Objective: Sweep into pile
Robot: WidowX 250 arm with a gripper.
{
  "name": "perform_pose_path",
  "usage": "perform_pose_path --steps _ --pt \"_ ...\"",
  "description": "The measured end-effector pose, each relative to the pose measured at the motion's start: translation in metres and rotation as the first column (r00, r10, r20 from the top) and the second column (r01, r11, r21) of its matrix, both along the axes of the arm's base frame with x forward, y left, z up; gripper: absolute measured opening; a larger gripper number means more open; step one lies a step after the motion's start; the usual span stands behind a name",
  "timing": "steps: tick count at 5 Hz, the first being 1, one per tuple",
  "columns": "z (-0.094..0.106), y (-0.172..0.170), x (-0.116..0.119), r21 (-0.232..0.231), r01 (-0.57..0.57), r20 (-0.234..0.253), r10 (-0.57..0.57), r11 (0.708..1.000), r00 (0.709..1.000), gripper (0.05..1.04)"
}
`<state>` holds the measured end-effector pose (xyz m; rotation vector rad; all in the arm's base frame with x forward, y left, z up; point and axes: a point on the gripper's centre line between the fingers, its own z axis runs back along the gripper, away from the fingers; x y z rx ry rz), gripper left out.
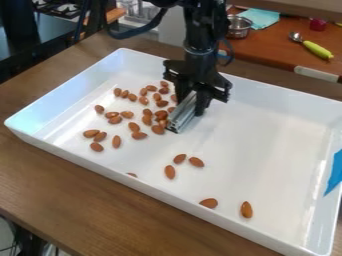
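Observation:
My gripper (190, 105) hangs down into the white tray (260, 125), a little above the tray's middle, and is shut on a grey metal bar (182, 114). The bar slants, its lower end at the tray floor, right beside a loose cluster of brown almonds (147, 112) on the left half. Several almonds lie more spread out at the cluster's lower left. Nearer the front is a group of three almonds (169, 172). Two more, an almond (209, 203) and another almond (246, 209), lie by the front wall. One almond (132, 175) is partly hidden by that wall.
The tray's raised walls surround the work on a brown wooden table (80, 200). Blue tape (335, 172) is on the right wall. Behind stand a metal pot (238, 27), a teal cloth (260, 18) and a spoon with a yellow-green handle (317, 49). Bare tray floor spans the right half.

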<state>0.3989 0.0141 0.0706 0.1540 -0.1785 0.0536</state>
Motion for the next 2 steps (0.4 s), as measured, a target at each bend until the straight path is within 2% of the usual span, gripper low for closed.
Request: perform_pose_path --steps 1,2 --pt "0.000 0.038 -0.010 0.019 -0.072 -0.096 0.073 0.997 0.993 0.384" --pt "0.000 0.057 -0.018 0.043 -0.150 -0.188 0.156 0.988 0.970 0.384"
